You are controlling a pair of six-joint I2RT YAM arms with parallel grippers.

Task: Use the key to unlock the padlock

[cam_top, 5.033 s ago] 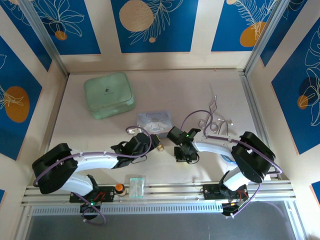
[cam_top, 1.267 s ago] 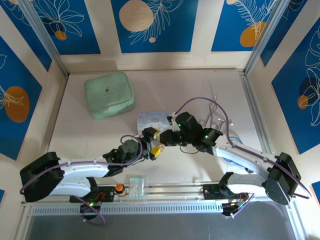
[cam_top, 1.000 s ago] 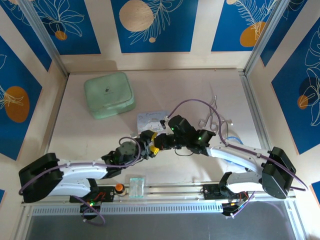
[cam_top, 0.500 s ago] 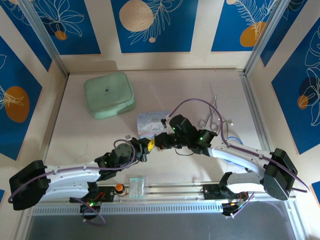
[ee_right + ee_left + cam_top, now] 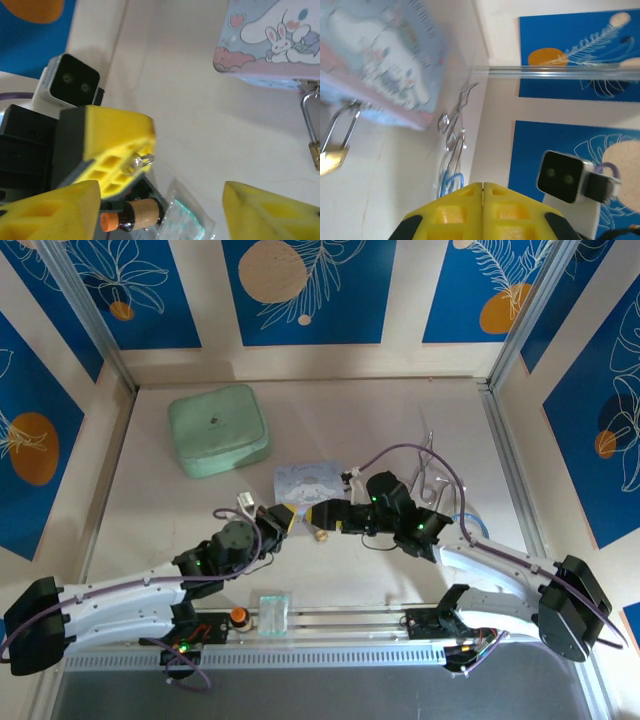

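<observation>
Since half a sec ago the two arms have drawn apart, and the right gripper (image 5: pixel 323 516) has gone from shut to jaws spread wide w/ nothing between them. The key (image 5: pixel 143 160) is in the left gripper (image 5: pixel 283 518): a small silvery tip pokes out between its yellow fingers (image 5: pixel 117 142), which are pressed flat together. It's prob. the key, but it's tiny and a bit blurred. The padlock (image 5: pixel 321 535) lies on the table (image 5: pixel 400 420) just below the gap between the grippers. Its shackle is hooked to the near edge of the blue cartoon tin (image 5: pixel 308 480), and its brass body points toward the arm bases. Beyond the tin, far L, sits a green lidded box (image 5: pixel 218 428). Off to the R lie metal forceps (image 5: pixel 430 465). By the bases are a clear packet (image 5: pixel 273 612) and an orange-capped item (image 5: pixel 239 616).
</observation>
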